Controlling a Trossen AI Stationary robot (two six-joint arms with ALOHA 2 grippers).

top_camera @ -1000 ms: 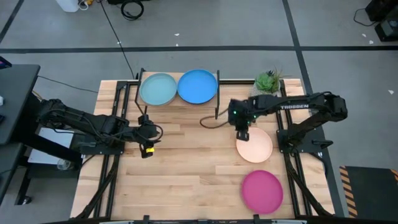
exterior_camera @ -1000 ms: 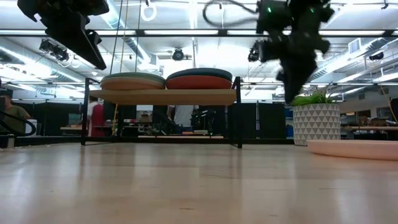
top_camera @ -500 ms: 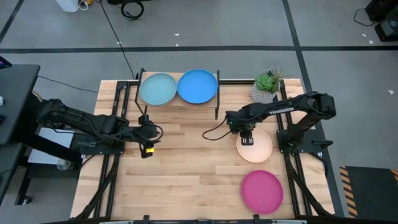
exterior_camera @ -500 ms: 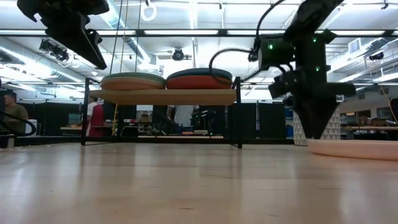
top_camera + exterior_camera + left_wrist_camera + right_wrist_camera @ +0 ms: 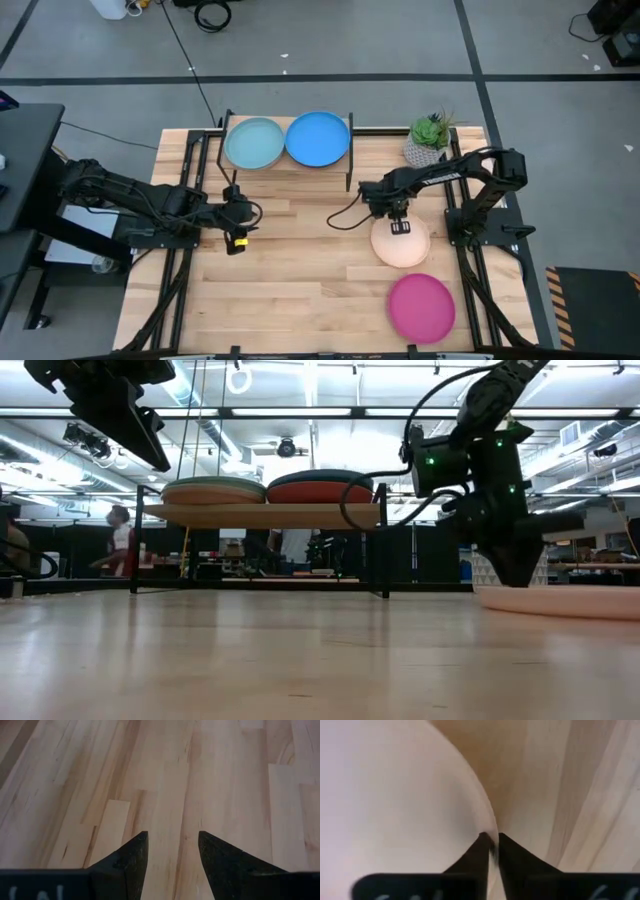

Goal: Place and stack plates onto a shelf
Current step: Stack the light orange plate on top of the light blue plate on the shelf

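Where the right end effector (image 5: 398,226) has come down, its fingers (image 5: 480,851) are pinched onto the rim of the cream plate (image 5: 401,243), one finger inside the rim and one outside, nearly closed on it. That plate lies flat on the tabletop (image 5: 300,270), right of centre; from the low camera its edge (image 5: 560,600) sits level on the wood with the end effector (image 5: 515,572) at its left end. Magenta plate (image 5: 421,307) lies just beside it, nearer the front edge, apart from it.

Shelf (image 5: 287,165) stands at the back, left of centre, carrying two stacks side by side: light teal plate (image 5: 253,143) on top of the left stack, blue plate (image 5: 317,138) on top of the right. Low camera shows the shelf board (image 5: 262,515) with an orange plate (image 5: 320,492) under the right stack's upper plates.

Left end effector (image 5: 236,241) waits over bare tabletop at the left, fingers (image 5: 127,862) spread apart, holding nothing.

Potted plant (image 5: 430,138) stands at the back right corner. A person (image 5: 118,540) is visible in the room beyond.
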